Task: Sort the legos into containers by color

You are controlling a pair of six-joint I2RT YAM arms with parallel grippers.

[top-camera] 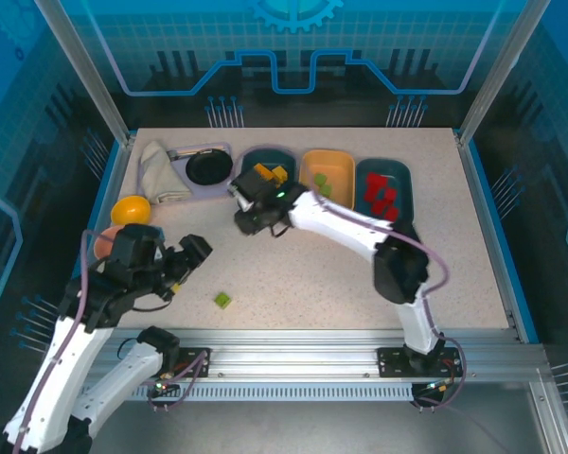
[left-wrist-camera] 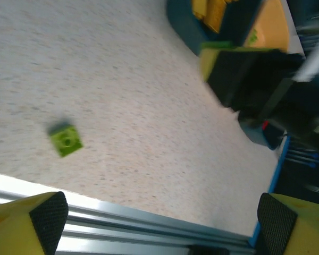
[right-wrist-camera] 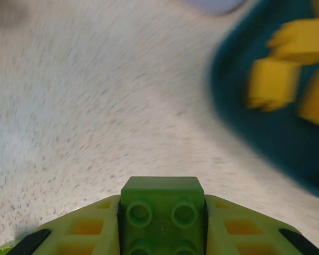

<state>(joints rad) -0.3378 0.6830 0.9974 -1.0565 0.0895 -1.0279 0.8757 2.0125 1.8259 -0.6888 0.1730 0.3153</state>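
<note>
Legos (top-camera: 382, 196) are mostly sorted, as far as you can see from above. The red bricks lie in the right teal tray (top-camera: 403, 180). A few green bricks (top-camera: 322, 183) are in the orange-tan tray (top-camera: 339, 165) in the middle. The yellow bricks (top-camera: 271, 173) sit in the left teal tray (top-camera: 256, 155). No colour looks mixed into the wrong tray, though the arm hides part of the left tray, so you cannot check all of it.

Two pieces are left. One is the green brick (right-wrist-camera: 162, 204) clamped in your right gripper (right-wrist-camera: 162, 228), studs facing the wrist camera, with a finger pressed to each side. It is held over the bare tabletop (top-camera: 312, 274), just in front of the left teal tray. That tray holds yellow, so by my judgement the brick has to go one tray to the right, into the orange-tan one.

The other is the loose green brick (left-wrist-camera: 66, 139), which lies flat on the tabletop near the front rail, well apart from all three trays. Your left gripper (left-wrist-camera: 162, 218) hovers close to it with its fingers spread wide and nothing between them.

Drop off the held brick, bring in the loose one, and the sort looks done.
</note>
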